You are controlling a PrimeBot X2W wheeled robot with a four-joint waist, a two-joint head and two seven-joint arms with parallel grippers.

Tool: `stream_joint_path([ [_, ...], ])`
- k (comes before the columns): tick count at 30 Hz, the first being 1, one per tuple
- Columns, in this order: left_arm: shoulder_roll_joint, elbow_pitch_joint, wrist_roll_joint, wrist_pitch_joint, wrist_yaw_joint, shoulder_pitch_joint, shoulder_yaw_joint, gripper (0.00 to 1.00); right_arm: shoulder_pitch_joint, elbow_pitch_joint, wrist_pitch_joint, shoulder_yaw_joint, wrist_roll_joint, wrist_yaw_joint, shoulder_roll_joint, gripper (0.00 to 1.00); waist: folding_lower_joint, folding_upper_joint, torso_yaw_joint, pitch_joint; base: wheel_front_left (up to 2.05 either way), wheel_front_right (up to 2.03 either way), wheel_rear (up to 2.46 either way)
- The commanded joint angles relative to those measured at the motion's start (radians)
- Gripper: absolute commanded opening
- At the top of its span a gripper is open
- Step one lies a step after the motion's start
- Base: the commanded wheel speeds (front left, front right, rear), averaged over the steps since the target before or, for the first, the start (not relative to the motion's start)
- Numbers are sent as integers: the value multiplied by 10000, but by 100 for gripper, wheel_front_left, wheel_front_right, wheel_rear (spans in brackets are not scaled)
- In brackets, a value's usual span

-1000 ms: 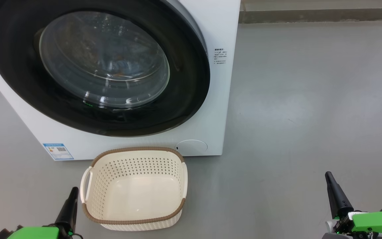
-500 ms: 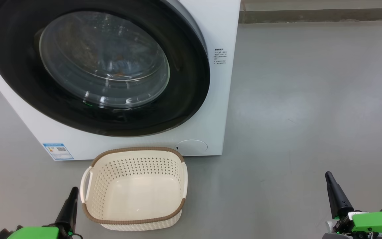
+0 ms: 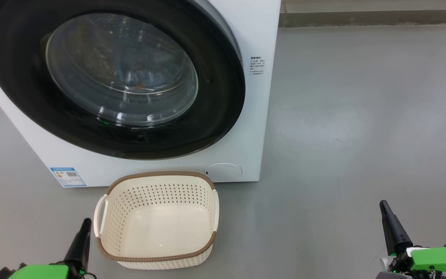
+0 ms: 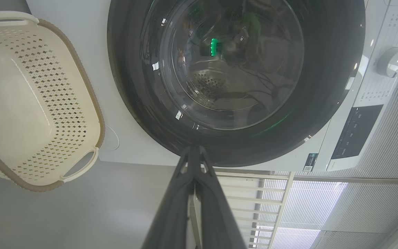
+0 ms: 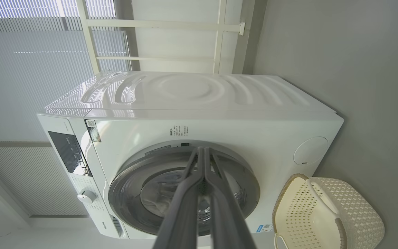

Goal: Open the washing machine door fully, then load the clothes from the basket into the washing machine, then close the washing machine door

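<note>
The washing machine (image 3: 256,116) stands ahead on the grey floor. Its door (image 3: 219,100) lies shut against the front, black rim around the glass bowl. Behind the glass, faint orange-brown flecks of the clothes (image 3: 138,83) show dimly in the drum. The basket (image 3: 157,258) sits on the floor in front of the machine, with nothing in it. My left gripper (image 3: 86,221) is shut just left of the basket, holding nothing. My right gripper (image 3: 382,203) is shut far to the right, over bare floor. In the left wrist view the shut left gripper (image 4: 193,148) points at the door's rim (image 4: 133,86).
A round white flap (image 3: 223,171) and a blue label (image 3: 68,176) mark the machine's lower front. Open grey floor (image 3: 362,135) spreads to the right of the machine, up to a wall base at the back. The control panel (image 5: 67,152) and knob (image 5: 86,197) are on the machine's top strip.
</note>
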State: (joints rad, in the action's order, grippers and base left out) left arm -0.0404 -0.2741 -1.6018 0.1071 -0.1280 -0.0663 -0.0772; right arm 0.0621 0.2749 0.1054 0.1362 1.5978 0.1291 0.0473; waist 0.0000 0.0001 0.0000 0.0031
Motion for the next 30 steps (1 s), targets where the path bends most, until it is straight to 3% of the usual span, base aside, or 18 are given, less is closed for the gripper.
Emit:
stream_joint_path([
  [1, -115, 289, -78, 51, -27, -417, -354, 0, 459, -301, 80, -222, 106, 16, 36, 0, 0, -1, 0, 0, 0, 0, 0],
  [30, -109, 289, -71, 58, -27, -417, -363, 0, 459, -301, 83, -219, 103, 16, 34, 0, 0, -1, 0, 0, 0, 0, 0],
])
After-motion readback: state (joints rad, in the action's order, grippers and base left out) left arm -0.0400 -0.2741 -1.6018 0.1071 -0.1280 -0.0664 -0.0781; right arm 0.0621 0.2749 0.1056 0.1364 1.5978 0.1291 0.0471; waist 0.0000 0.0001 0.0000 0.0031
